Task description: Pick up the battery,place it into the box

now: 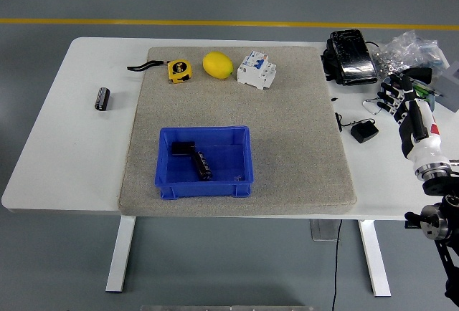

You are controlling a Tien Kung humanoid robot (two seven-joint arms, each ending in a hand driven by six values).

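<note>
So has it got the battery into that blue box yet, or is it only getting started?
Possibly done: a dark object lies in the blue box, though I cannot tell whether it is a battery. In hand: nothing. The right hand hovers at the table's right edge by the clutter, gripping nothing; the left arm is out of view. Possibly left: a small dark cylinder, perhaps a battery, lies untouched on the table's left side.

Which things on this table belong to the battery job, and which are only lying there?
For the job: battery on the bare table at left; blue box on the mat; right hand at the right edge.

Only lying there: tape measure, lemon, circuit breaker, black adapter, black pack.
</note>
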